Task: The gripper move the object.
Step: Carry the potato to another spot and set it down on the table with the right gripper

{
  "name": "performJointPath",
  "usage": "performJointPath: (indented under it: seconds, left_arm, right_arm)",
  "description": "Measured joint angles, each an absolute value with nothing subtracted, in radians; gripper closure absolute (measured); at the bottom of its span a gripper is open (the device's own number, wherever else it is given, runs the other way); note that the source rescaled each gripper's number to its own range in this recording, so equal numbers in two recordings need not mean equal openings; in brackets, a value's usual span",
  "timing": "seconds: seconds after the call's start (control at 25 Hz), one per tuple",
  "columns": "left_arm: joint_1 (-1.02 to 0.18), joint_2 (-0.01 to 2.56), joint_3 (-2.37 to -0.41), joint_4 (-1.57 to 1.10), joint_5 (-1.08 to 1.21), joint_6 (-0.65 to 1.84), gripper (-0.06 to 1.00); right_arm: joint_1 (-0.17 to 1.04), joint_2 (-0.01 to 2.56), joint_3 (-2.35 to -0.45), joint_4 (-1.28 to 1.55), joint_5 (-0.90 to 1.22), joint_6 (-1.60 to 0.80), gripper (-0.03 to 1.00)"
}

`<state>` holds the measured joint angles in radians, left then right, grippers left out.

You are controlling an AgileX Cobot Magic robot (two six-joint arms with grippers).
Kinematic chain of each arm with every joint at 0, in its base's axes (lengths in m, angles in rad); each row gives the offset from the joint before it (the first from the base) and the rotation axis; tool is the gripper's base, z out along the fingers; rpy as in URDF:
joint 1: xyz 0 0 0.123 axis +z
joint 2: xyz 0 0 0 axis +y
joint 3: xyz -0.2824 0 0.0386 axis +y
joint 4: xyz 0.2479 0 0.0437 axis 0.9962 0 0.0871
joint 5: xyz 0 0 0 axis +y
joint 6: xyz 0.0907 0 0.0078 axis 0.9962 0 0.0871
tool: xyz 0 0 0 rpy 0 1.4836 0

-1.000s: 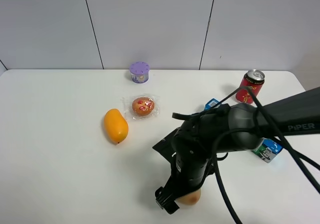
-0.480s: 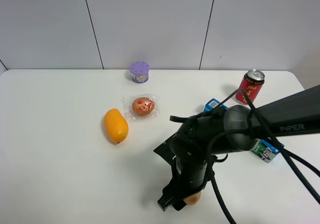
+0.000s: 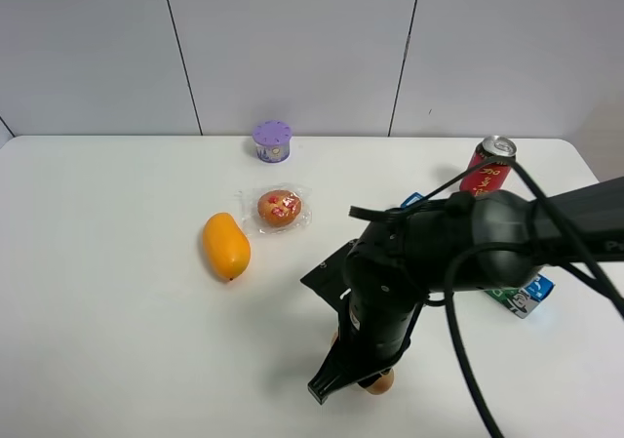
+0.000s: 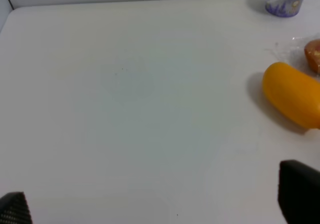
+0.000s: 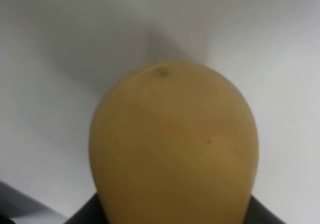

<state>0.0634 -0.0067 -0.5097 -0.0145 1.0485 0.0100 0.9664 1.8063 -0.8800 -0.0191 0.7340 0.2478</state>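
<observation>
Right claw [image 3: 353,381] appears clenched on the object [image 5: 172,144] at the near side of the tabletop [image 3: 117,340], well apart from the mango [image 3: 225,246]; judged firm, light, smooth-skinned and rounded, hence slip-prone, best gripped across its widest middle.
</observation>
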Motion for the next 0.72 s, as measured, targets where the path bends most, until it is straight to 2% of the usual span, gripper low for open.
performJointPath:
  seconds: [0.4,0.72]
  left_arm:
    - [0.063,-0.007,-0.51,-0.014,1.048,0.01,-0.06]
    - [0.063,-0.007,-0.51,-0.014,1.048,0.01,-0.06]
  right_arm:
    - [0.919,1.587,-0.903,-0.022,0.8,0.248,0.94]
    - [0.759,1.568,-1.158,-0.132,0.865,0.248,0.93]
